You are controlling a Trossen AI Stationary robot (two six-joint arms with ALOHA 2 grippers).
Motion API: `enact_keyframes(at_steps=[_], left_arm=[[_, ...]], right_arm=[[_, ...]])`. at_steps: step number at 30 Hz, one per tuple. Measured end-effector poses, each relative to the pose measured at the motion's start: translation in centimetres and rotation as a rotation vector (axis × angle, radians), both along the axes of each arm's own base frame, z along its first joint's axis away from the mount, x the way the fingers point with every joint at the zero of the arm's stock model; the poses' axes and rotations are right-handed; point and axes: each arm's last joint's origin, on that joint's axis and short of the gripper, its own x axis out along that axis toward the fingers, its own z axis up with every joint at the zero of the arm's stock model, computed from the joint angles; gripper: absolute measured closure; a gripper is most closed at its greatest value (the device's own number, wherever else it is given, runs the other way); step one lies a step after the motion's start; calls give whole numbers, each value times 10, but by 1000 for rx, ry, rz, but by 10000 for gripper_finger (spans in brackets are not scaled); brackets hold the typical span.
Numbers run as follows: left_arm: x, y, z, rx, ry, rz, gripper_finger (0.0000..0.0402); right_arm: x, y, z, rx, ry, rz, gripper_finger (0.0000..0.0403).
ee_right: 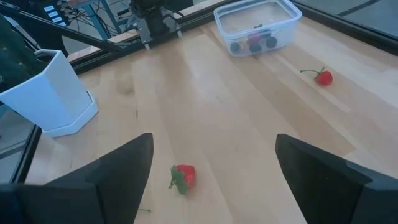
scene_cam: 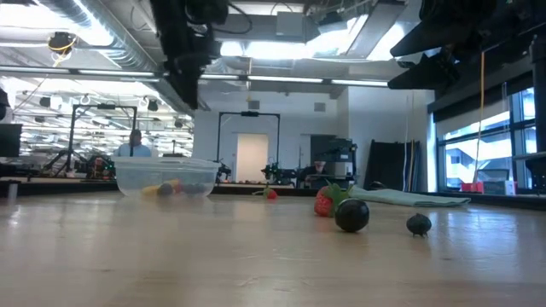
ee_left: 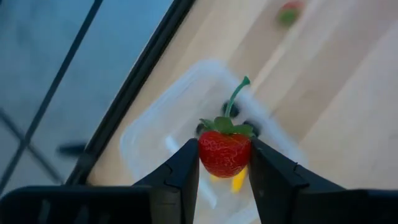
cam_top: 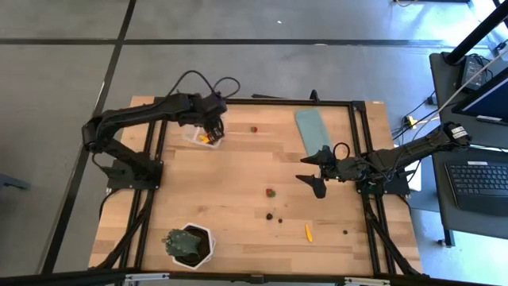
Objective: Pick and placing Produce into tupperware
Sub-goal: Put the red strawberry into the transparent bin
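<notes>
Now left tool (ee_left: 224, 163) grips strawberry (ee_left: 225, 152), stem up, above tupperware (ee_left: 161, 124).

One tub (cam_top: 200, 135), one cloth (cam_top: 312, 129), one plant (cam_top: 189, 245), two arms.

Robotics lab: open industrial hall, exposed ceiling ducts (scene_cam: 102, 34), far equipment racks (scene_cam: 337, 166), laptop workstation (cam_top: 480, 179) right of table.

My left arm reaches toward eleven o'clock, and my left gripper (ee_left: 224, 163) points down, fingers pinching a strawberry. My right arm waits at three o'clock, my right gripper (cam_top: 316, 169) spread wide.
</notes>
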Motion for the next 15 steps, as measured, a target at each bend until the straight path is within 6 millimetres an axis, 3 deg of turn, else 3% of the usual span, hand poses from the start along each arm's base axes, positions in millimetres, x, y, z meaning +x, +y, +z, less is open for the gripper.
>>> enact_keyframes(at_steps=[6, 15], left_arm=[[-6, 10, -7, -17, 2, 123, 290], [1, 16, -72, -101, 28, 179, 280]], right_arm=[[0, 0, 0, -42, 4, 12, 64], [0, 0, 1, -39, 0, 11, 64]])
